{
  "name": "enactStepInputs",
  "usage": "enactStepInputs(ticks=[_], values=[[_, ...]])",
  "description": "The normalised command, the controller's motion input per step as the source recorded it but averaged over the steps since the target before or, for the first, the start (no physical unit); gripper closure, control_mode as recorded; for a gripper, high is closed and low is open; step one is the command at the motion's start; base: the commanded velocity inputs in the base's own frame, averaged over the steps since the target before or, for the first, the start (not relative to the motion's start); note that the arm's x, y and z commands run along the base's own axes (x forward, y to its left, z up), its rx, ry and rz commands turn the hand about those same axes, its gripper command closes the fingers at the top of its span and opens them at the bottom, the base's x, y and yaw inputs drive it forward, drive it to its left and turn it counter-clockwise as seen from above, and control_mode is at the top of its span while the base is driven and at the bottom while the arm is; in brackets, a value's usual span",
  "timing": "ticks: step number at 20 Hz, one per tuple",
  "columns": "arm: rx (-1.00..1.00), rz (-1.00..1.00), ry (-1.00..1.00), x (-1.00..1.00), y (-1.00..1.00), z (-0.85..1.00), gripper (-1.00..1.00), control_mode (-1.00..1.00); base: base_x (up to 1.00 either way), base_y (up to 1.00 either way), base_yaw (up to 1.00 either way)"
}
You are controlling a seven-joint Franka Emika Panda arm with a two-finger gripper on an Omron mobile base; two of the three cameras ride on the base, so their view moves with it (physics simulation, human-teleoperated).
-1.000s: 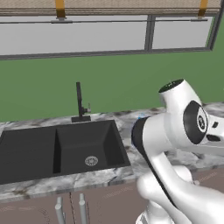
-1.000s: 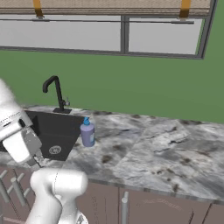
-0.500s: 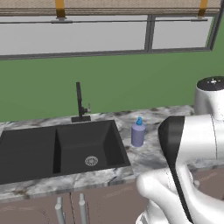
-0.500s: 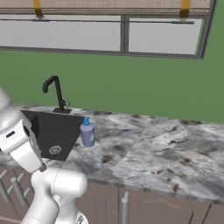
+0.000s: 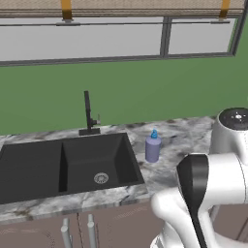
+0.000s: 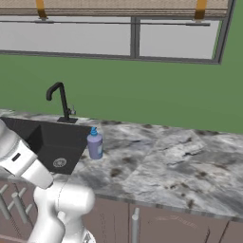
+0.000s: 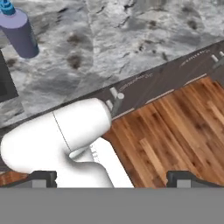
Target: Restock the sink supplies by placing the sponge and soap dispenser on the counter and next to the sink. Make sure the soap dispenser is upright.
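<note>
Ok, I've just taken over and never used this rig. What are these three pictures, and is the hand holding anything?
It is a white robot arm on a driving base in a simulated kitchen. Two pictures come from cameras on the base, behind the arm to its left and right; both look down at the counter and the black sink with its faucet. The third is from a camera on the hand, looking down over the counter edge to the wooden floor. The gripper is open and holds nothing. The soap dispenser stands upright on the counter right beside the sink.
</note>
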Motion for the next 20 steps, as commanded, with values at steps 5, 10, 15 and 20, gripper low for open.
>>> enactStepInputs(ticks=[5, 10, 15, 20], values=[[-0.02, 0.06, 0.01, 0.01, 0.08, -0.05, -1.00, 1.00, 0.00, 0.13, 0.02], [0.00, 0.00, 0.00, 0.00, 0.00, 0.00, -1.00, 1.00, -0.43, 0.10, -0.36], [0.00, 0.00, 0.00, 0.00, 0.00, 0.00, -1.00, 1.00, -0.65, 0.01, -0.65], [0.00, 0.00, 0.00, 0.00, 0.00, 0.00, -1.00, 1.00, -0.59, -0.07, -0.75]])
